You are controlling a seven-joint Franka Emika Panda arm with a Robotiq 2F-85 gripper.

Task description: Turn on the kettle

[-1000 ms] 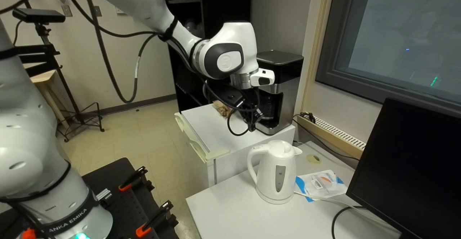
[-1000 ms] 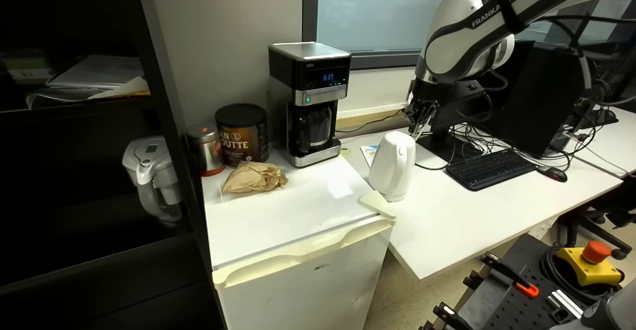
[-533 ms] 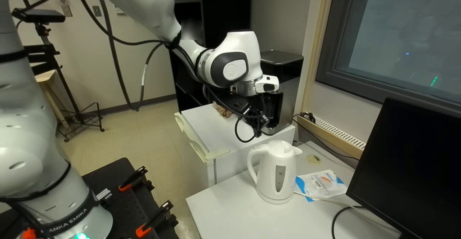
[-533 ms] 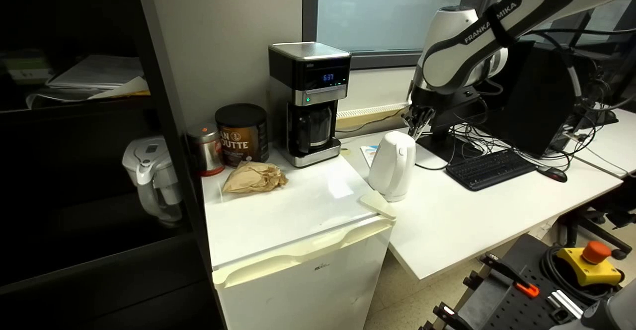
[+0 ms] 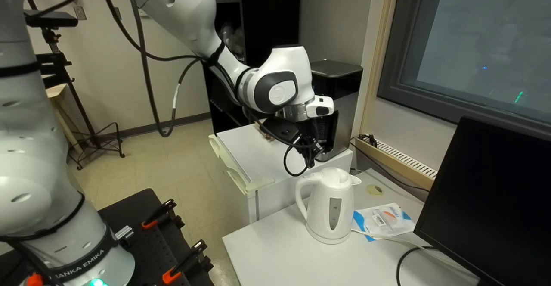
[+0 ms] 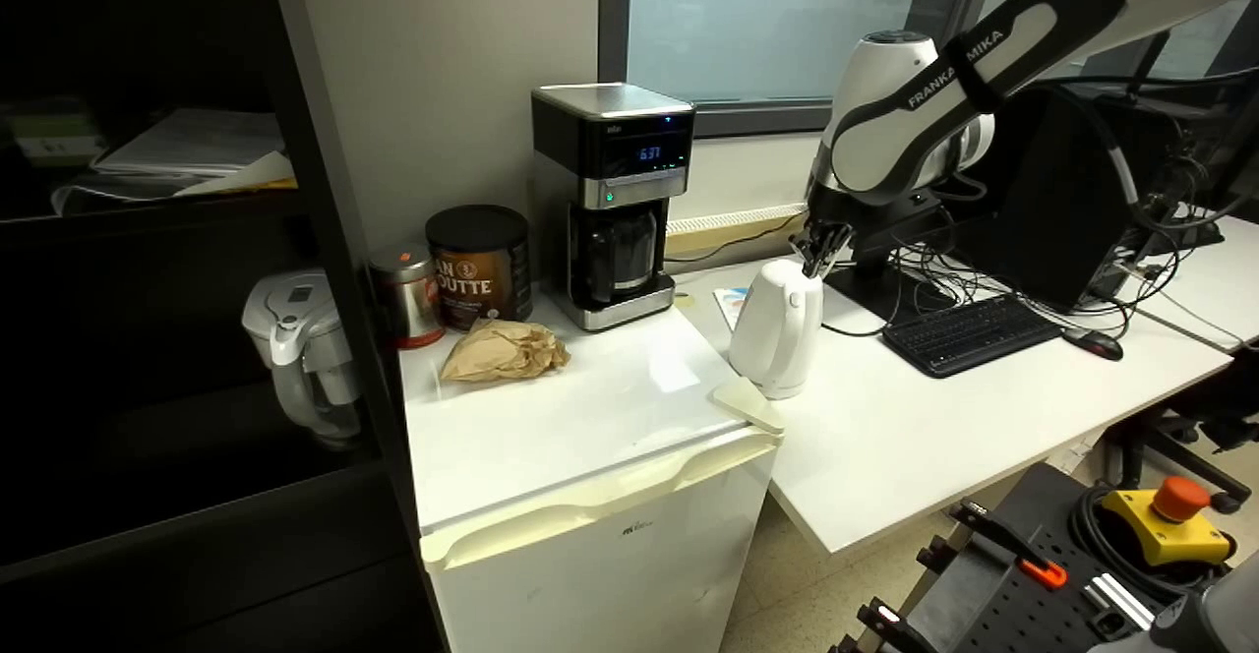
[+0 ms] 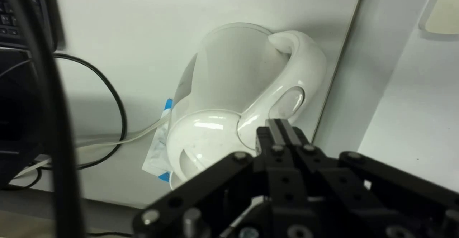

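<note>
The white kettle [image 5: 318,212] stands upright on the white desk; it also shows in the other views [image 6: 759,333] [image 7: 229,73]. Its looped handle [image 7: 310,57] has an oval inset switch [image 7: 287,103] near the top, by the lid [image 7: 204,130]. My gripper [image 7: 279,120] is shut and empty, with its two fingertips together. In the wrist view the tips overlap the lower end of the oval switch. In both exterior views the gripper [image 5: 311,164] [image 6: 809,267] is just above the kettle's top at the handle side; whether it touches is not clear.
A black and silver coffee maker [image 6: 610,210] stands on the small white fridge [image 6: 551,437], close behind the gripper in an exterior view. A monitor [image 5: 490,200], a keyboard [image 6: 969,333], cables and a blue-white packet [image 5: 383,219] are on the desk [image 5: 284,256].
The arm has come down, and the shut gripper has moved lower and closer to the top of the kettle's handle. The kettle has not moved.
</note>
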